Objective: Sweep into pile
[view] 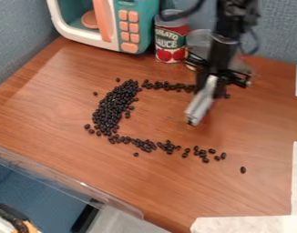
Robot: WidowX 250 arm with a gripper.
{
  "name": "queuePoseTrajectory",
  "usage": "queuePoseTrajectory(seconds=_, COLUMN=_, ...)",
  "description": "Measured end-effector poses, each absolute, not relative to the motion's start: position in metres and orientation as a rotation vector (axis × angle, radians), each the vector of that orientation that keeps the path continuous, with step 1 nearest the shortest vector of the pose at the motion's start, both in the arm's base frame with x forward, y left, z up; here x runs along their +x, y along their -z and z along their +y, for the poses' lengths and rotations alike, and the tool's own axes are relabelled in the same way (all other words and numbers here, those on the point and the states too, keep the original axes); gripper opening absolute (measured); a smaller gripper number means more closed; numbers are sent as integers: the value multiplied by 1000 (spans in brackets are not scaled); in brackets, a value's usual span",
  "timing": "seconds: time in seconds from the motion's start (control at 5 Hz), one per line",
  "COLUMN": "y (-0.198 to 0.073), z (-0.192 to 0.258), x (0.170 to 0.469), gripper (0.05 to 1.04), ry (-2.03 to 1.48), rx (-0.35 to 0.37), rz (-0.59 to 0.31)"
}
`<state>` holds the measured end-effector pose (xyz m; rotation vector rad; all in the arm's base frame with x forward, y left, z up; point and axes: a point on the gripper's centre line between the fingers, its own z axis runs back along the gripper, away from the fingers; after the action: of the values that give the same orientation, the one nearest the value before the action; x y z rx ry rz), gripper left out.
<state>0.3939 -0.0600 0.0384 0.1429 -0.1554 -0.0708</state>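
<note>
Black beans lie on the brown wooden table in a rough C shape, thickest on the left. One arm of the C runs right along the top and passes behind the gripper; the other trails down and right into scattered beans, with a lone bean at its far end. The gripper hangs over the right of the C's open middle, pointing down and slightly left. A silvery-grey piece shows at its lower end. Whether its fingers are apart cannot be made out.
At the back stand a teal and white toy microwave, a tomato sauce can and a container partly behind the arm. White paper lies at the front right. A clear rail edges the table's front left.
</note>
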Motion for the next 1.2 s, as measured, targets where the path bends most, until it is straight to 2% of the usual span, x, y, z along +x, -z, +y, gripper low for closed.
queuePoseTrajectory(seconds=0.2, y=-26, z=-88, x=411, gripper=348, ry=104, rx=154, rz=-143)
queuePoseTrajectory(seconds=0.4, y=-13, z=-105, x=430, gripper=348, ry=104, rx=133, rz=-130)
queuePoseTrajectory(seconds=0.8, y=-9, z=-98, x=454, gripper=348, ry=29, rx=95, rz=-122)
queuePoseTrajectory(seconds=1.2, y=-3, z=-71, x=437, gripper=348, ry=-43, rx=148, rz=-116)
